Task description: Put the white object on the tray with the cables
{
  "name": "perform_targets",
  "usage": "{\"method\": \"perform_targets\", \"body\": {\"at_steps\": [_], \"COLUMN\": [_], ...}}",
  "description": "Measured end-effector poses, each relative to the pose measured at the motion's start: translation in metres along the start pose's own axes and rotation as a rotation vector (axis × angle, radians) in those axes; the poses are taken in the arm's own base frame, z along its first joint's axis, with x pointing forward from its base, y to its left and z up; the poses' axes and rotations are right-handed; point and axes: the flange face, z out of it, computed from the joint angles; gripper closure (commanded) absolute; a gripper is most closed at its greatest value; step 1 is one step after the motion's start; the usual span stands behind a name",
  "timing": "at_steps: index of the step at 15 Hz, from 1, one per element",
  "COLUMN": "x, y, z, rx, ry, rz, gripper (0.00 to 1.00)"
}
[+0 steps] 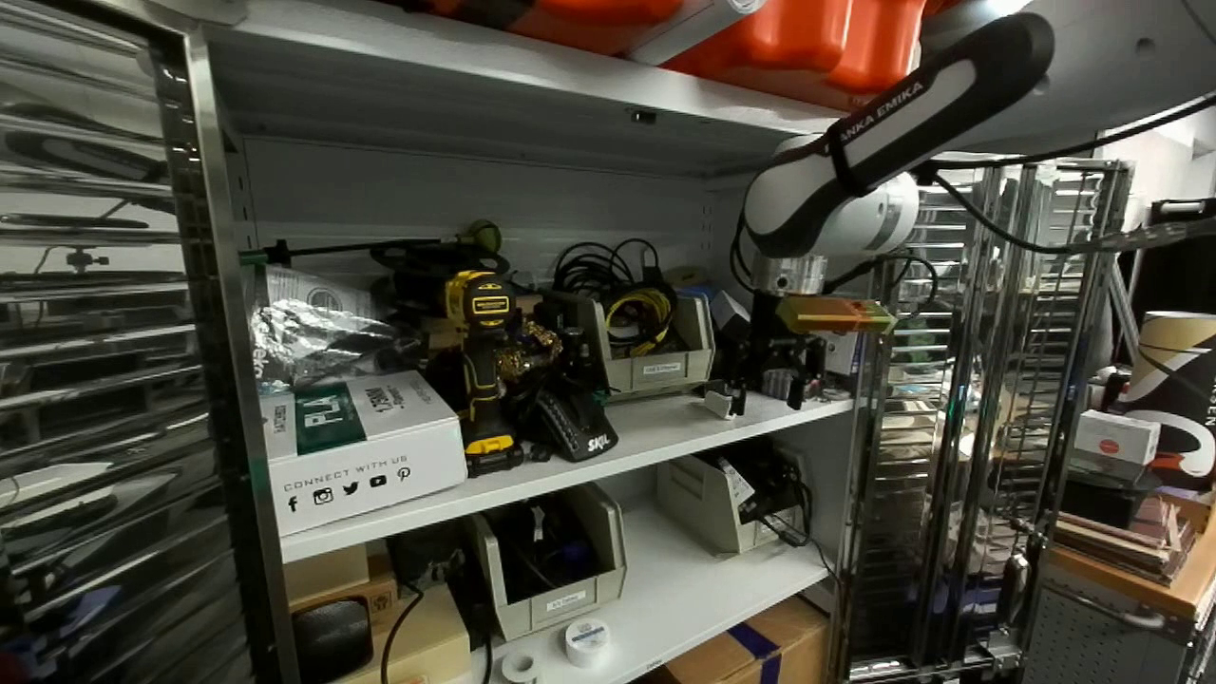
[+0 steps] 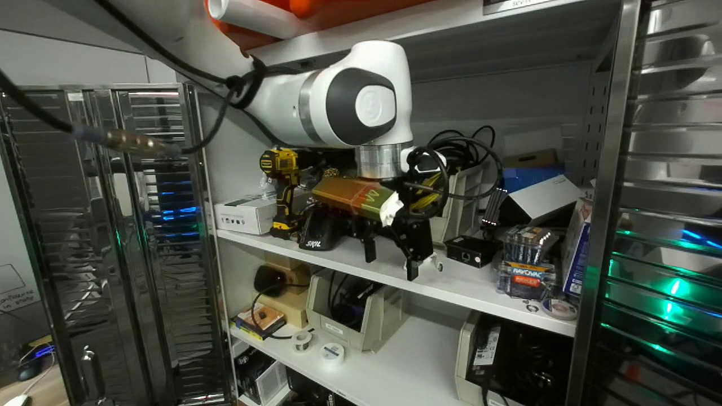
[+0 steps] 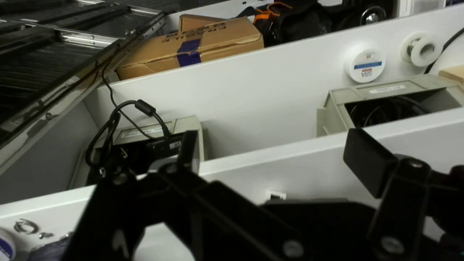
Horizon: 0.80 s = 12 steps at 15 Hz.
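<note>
The white object point(image 1: 719, 406) is small and lies on the middle shelf beside my gripper's fingers. It also shows in an exterior view point(image 2: 433, 263), partly behind a fingertip, and in the wrist view point(image 3: 277, 193), between the fingers and partly hidden by the gripper body. My gripper point(image 1: 766, 394) is open and empty, fingers pointing down just over the shelf; it also shows in the other views point(image 2: 391, 260) point(image 3: 277, 156). The tray point(image 1: 632, 373), whitish with coiled black and yellow cables, stands on this shelf beside the gripper, also seen in an exterior view point(image 2: 459, 197). It is outside the wrist view.
A yellow-black drill point(image 1: 480, 370), a black SKIL tool point(image 1: 575, 423) and a green-and-white box point(image 1: 370, 465) share the shelf. A black network box point(image 2: 469, 251) and a battery pack point(image 2: 524, 270) stand nearby. Lower bins point(image 1: 560, 608) hold black cables. The upper shelf point(image 1: 532, 66) overhangs.
</note>
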Motion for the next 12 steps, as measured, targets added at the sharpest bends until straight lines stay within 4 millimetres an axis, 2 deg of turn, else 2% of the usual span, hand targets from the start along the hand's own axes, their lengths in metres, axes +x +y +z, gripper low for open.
{"method": "perform_targets", "body": {"at_steps": [4, 7, 8, 9, 11, 12], "x": [0.039, 0.059, 0.065, 0.069, 0.076, 0.078], "y": [-0.004, -0.01, -0.012, -0.013, -0.014, -0.015], "z": [0.013, 0.022, 0.024, 0.025, 0.027, 0.027], "rx": [-0.001, 0.0, 0.0, 0.001, 0.0, 0.0], "ry": [0.023, 0.035, 0.038, 0.041, 0.039, 0.034], "rz": [0.061, 0.08, 0.083, 0.087, 0.095, 0.095], "gripper": [0.0, 0.0, 0.03, 0.26, 0.3, 0.37]}}
